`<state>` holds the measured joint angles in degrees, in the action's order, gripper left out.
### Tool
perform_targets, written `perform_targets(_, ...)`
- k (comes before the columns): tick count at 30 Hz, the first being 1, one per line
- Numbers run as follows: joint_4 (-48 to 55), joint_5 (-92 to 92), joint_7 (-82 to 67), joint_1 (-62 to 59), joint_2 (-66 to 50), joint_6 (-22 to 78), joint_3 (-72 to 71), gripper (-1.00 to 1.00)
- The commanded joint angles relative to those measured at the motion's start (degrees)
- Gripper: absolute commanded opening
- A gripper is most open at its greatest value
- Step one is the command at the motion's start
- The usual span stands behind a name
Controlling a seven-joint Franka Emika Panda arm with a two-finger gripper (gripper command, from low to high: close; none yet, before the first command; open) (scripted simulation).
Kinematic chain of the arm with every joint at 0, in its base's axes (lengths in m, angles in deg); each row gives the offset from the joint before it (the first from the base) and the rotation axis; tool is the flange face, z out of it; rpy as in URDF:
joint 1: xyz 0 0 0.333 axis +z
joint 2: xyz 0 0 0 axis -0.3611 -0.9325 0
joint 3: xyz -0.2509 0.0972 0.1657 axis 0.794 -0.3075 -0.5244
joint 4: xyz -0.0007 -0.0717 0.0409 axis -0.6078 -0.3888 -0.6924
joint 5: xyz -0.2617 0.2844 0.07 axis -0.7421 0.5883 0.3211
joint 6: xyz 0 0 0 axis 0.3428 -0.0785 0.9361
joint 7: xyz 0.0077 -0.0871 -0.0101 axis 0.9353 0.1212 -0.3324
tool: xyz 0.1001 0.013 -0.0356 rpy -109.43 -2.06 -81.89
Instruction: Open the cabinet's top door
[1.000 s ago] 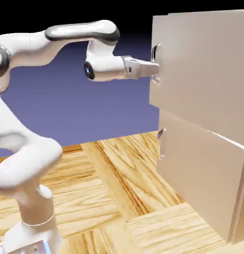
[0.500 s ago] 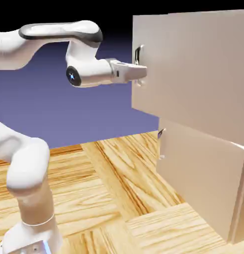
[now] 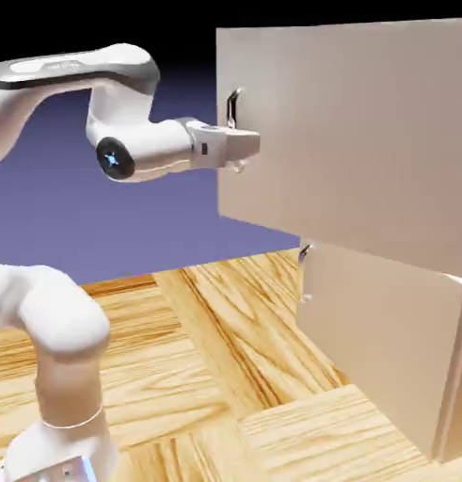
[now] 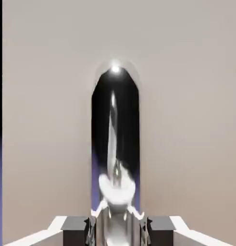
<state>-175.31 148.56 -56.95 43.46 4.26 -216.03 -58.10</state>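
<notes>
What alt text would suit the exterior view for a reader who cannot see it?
A white robot arm's gripper grips the handle of a beige cabinet's upper door, which stands partly open above the lower door.

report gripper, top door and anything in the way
gripper shut on top door's handle, top door partway open, nothing seen blocking it
</notes>
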Motion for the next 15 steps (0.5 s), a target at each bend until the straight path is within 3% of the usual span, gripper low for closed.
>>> perform_targets(1, -0.8, -2.5, 1.5, 1.8, 1.2, -0.8, 1.2, -1.00)
perform_targets(8, -6.2, -19.9, 15.5, 5.9, 8.1, -0.9, 5.0, -1.00)
perform_targets(15, -11.9, -37.4, 30.3, -1.3, 17.2, 10.9, 8.1, -1.00)
